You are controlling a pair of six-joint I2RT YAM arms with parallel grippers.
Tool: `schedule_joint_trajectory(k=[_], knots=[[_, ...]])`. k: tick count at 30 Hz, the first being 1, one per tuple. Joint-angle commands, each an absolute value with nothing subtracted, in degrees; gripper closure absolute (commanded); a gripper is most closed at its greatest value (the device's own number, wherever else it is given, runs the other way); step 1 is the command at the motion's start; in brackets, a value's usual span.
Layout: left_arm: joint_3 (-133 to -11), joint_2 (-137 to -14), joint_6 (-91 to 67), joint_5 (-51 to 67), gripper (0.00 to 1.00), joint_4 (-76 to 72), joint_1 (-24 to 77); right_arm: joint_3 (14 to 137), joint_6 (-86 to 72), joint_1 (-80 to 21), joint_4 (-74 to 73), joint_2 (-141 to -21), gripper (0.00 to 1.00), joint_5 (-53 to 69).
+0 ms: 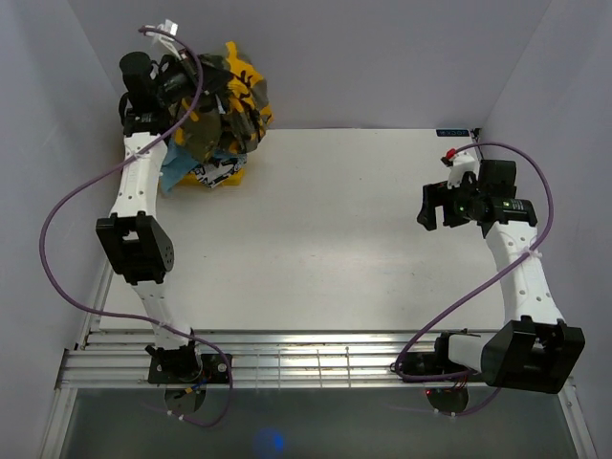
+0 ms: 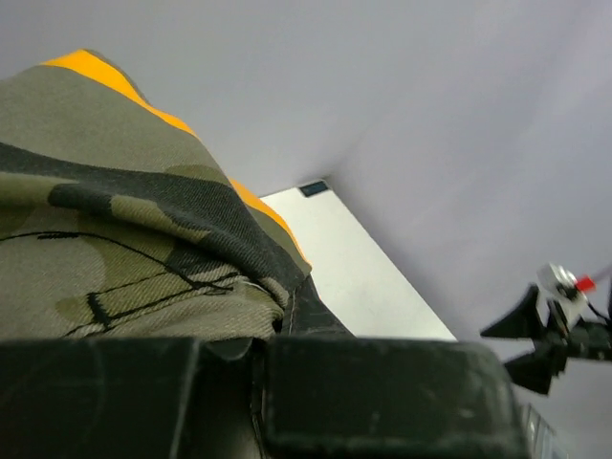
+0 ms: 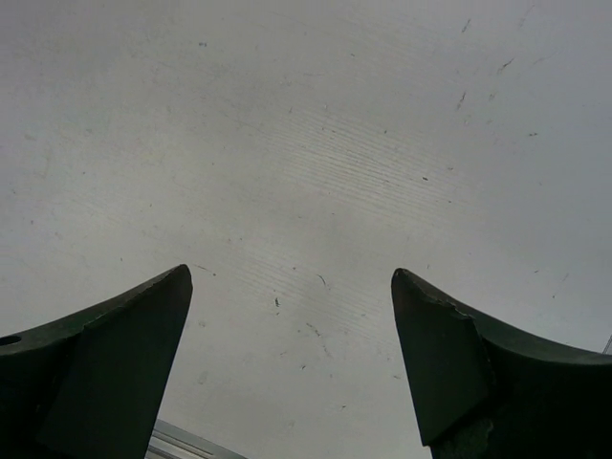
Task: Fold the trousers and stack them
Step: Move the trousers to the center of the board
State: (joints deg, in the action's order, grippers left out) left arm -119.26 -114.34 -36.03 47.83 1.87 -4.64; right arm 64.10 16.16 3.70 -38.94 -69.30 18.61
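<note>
Trousers (image 1: 222, 100), at the desk's (image 1: 363, 239) far left corner, hung clamped in the left jaws; right jaws stood wide near the right edge. Advisable: lifting clear of garments beneath (image 1: 206, 174), slowly.

counter (image 1: 363, 239): white, matte, faintly scuffed | walls (image 1: 382, 57): plain pale grey-lilac panels closing in back, left and right | near edge: aluminium rail frame (image 1: 316, 359) of parallel bars | below frame: dark glossy surface (image 1: 363, 421) with a blue glint | light: even, soft, weak shadows
</note>
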Motion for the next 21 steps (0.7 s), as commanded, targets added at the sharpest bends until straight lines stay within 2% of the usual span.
schedule_joint_trajectory(k=[1,4,11,21], knots=[[-119.45,-99.69,-31.48,51.95,1.0,-7.74,5.34,67.67,16.26,6.93,-37.88,-67.24,0.1,24.41],[-118.74,-97.48,-26.82,48.88,1.0,-7.82,14.2,68.38,16.43,10.8,-37.79,-66.54,0.1,29.94],[-124.71,-99.75,-25.14,40.27,1.0,-8.79,26.52,69.69,18.02,18.36,-37.0,-63.99,0.1,35.77],[-127.1,-104.24,-26.64,27.63,1.0,-14.86,31.03,66.98,16.52,23.82,-32.35,-60.65,0.1,40.25]])
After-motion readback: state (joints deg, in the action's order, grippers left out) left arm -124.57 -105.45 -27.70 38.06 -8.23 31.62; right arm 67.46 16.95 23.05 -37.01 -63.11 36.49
